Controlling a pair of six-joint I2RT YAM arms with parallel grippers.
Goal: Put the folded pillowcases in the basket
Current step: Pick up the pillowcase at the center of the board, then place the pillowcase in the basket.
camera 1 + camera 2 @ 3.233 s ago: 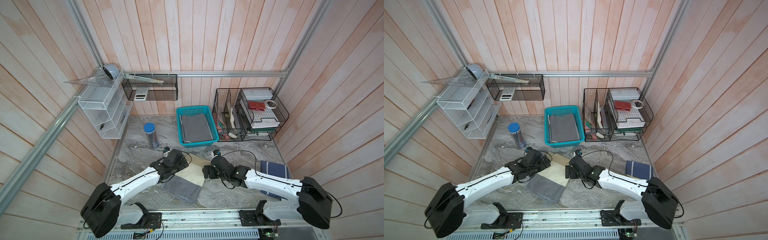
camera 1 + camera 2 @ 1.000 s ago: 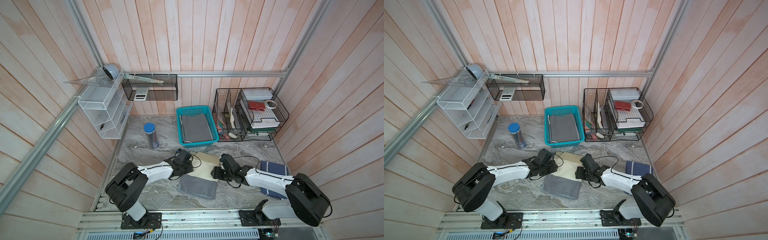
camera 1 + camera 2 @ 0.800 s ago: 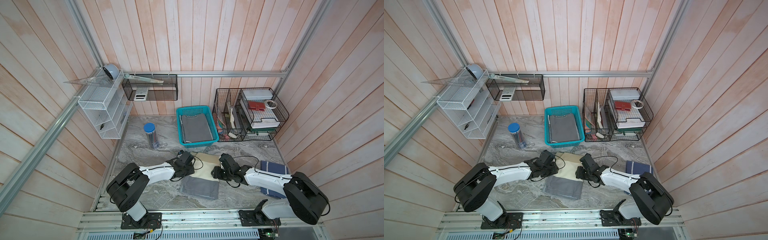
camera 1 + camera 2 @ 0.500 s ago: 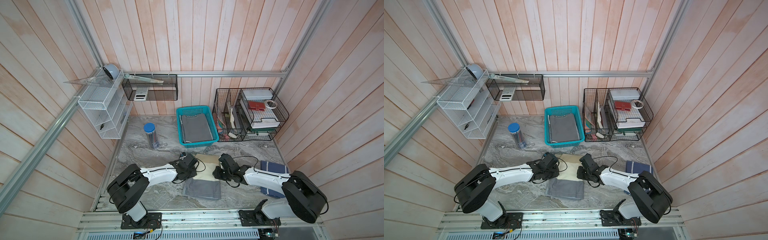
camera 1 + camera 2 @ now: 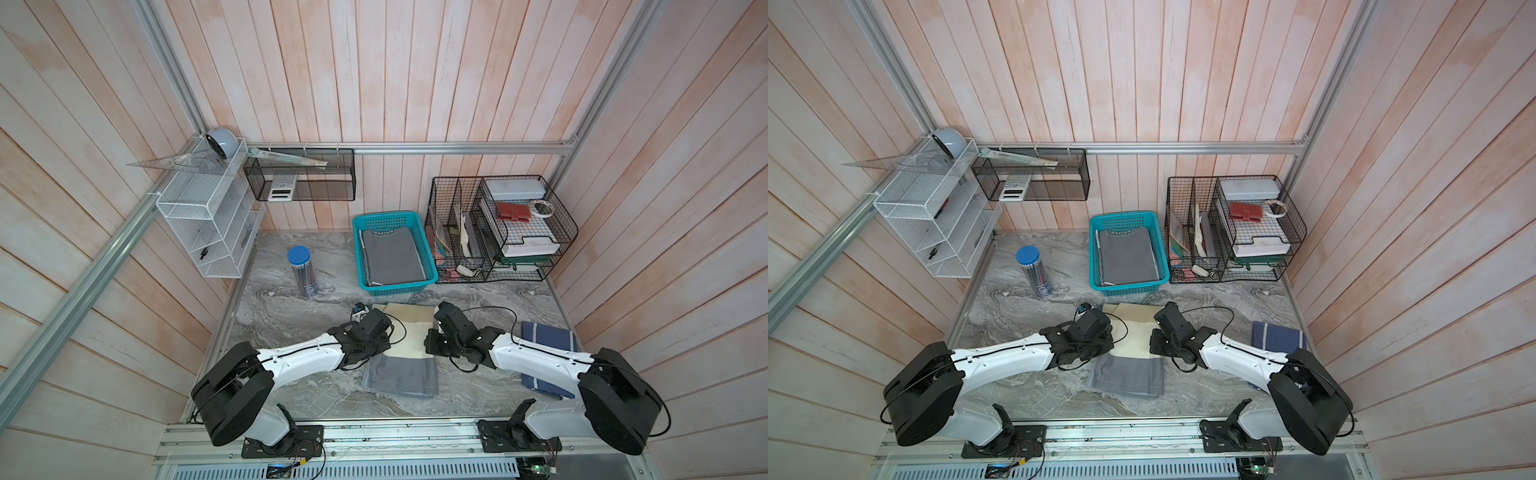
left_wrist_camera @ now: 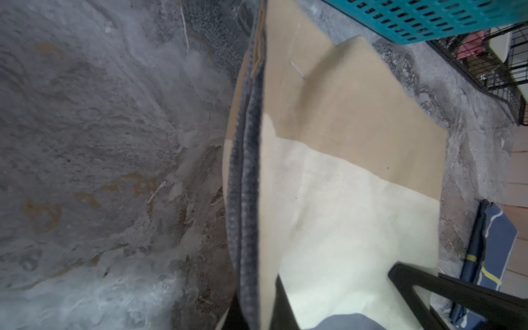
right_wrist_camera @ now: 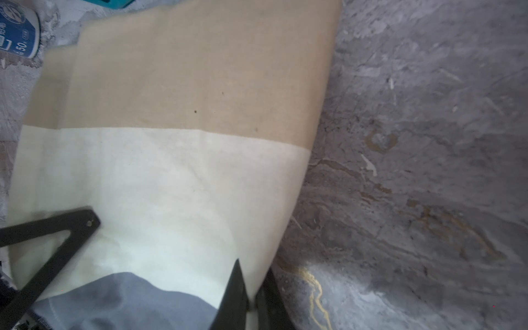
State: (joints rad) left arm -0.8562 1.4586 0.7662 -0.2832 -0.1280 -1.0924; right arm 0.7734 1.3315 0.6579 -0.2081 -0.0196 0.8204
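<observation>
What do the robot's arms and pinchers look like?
Both arms have smooth white tube sections joined by chunky, rounded black joints. The left arm and right arm each carry a thin black cable that loops near the wrist. The left gripper and right gripper are black, with slim flat fingers.

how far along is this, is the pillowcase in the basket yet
Done: the pillowcase is folded. In hand: left gripper and right gripper are shut on its opposite side edges, on the table before the basket. Left: lifting it over and setting it inside.
</observation>
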